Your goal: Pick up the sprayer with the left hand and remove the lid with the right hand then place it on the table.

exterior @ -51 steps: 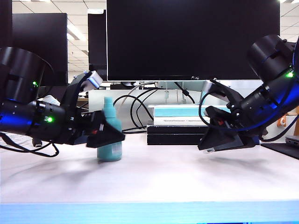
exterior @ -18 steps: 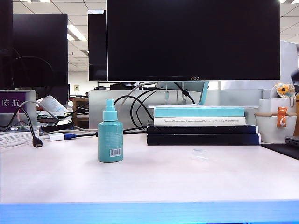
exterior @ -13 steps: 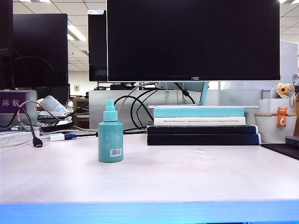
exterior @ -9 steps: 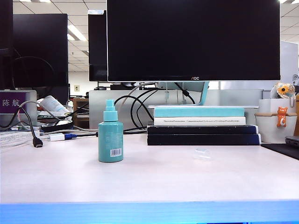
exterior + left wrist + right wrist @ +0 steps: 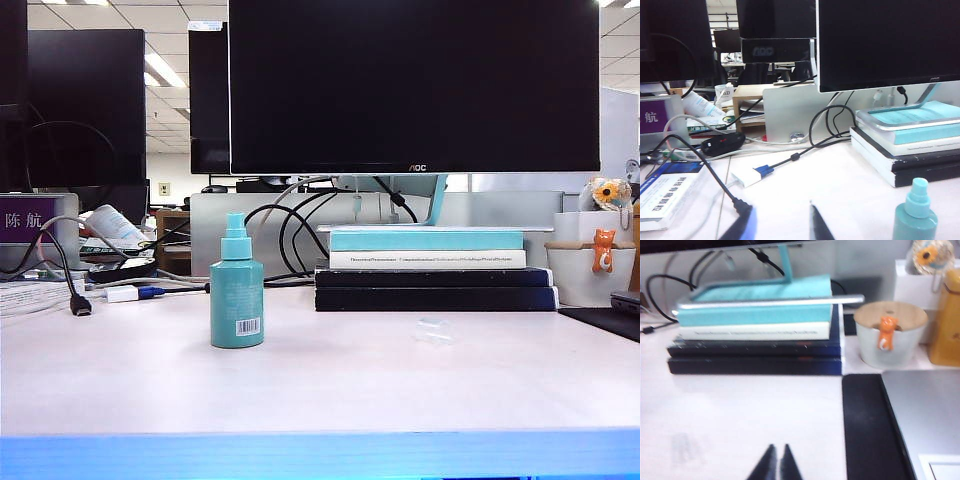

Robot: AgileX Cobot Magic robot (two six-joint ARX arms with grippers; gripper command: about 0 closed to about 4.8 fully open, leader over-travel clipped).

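With the small teal plastic sprayer (image 5: 237, 289) upright on the pale table (image 5: 320, 390) and the tiny clear lid (image 5: 432, 329) lying apart, I'd keep the empty, slightly parted left gripper (image 5: 781, 225) and pinched-shut right gripper (image 5: 776, 462) clear of both.

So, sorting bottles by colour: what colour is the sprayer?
Teal, with a white barcode label; the sprayer shows best in the exterior view.

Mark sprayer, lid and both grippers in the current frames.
sprayer (image 5: 237, 300): exterior view, mid body.
lid (image 5: 432, 331): exterior view, clear wall.
left gripper (image 5: 782, 229): left wrist view, between tips.
right gripper (image 5: 776, 462): right wrist view, between closed tips.
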